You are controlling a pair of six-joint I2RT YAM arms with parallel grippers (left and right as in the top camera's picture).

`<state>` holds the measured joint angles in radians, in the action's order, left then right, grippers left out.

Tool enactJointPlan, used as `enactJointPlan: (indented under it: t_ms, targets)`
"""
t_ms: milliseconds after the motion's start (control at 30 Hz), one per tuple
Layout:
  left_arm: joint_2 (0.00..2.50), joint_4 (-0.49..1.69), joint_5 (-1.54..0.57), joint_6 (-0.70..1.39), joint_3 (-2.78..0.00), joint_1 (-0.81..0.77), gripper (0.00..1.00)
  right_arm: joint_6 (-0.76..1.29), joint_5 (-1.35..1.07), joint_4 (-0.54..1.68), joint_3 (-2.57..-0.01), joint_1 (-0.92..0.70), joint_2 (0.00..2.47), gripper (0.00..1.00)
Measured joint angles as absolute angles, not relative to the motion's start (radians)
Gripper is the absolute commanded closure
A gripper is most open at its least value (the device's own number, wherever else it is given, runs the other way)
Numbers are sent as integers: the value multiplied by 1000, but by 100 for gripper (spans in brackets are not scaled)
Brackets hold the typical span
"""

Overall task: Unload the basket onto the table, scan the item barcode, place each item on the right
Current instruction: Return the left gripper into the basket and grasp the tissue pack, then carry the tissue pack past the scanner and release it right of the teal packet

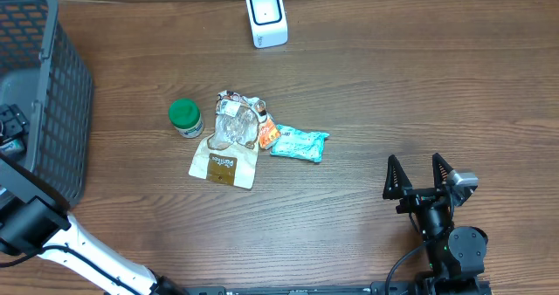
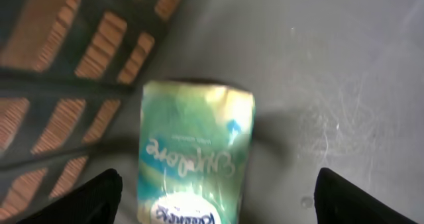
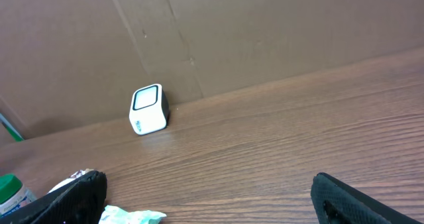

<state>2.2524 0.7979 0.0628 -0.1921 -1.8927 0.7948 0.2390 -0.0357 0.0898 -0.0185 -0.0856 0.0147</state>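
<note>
A: Why was the left end effector spread?
B: It straddled the green packet in the basket, no pinch, probably lining up. Right end effector spread too, idle, well apart from the scanner.

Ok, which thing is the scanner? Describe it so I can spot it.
Look along the far edge of the wooden table, by the brown cardboard wall. The scanner stands alone there, beyond the pile of snack packets: the only white, boxy thing, with a dark-framed window.
</note>
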Motion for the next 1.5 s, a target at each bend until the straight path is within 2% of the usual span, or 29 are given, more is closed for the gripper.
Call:
enactJointPlan:
  t_ms: [167,400,467,500,567,600,800,1033,1233,1500]
  targets:
    - [2255,782,63,-203,-1893,795,30,239,-36,90,-19,-86,15,0]
    - [2307,774,56,-217,-1893,795,47,239,-36,89,-19,-86,15,0]
    - [2307,773,51,-215,-1894,795,58,239,-36,90,-19,-86,15,0]
    - [2307,773,52,-218,-1894,795,66,239,-36,89,-19,-86,15,0]
    - [2308,774,51,-218,-1893,795,91,239,-36,90,-19,-86,15,0]
    - [2308,774,52,-219,-1893,795,96,239,-36,89,-19,-86,15,0]
    - [2308,789,53,-196,-1899,794,96,239,-36,90,-19,-86,15,0]
    - [2282,838,-31,-47,-1899,794,96,239,-36,90,-19,-86,15,0]
    - [2127,794,-280,105,-1898,786,96,239,-36,90,-19,-86,15,0]
    - [1716,717,-669,247,-1908,709,96,239,-36,89,-19,-86,15,0]
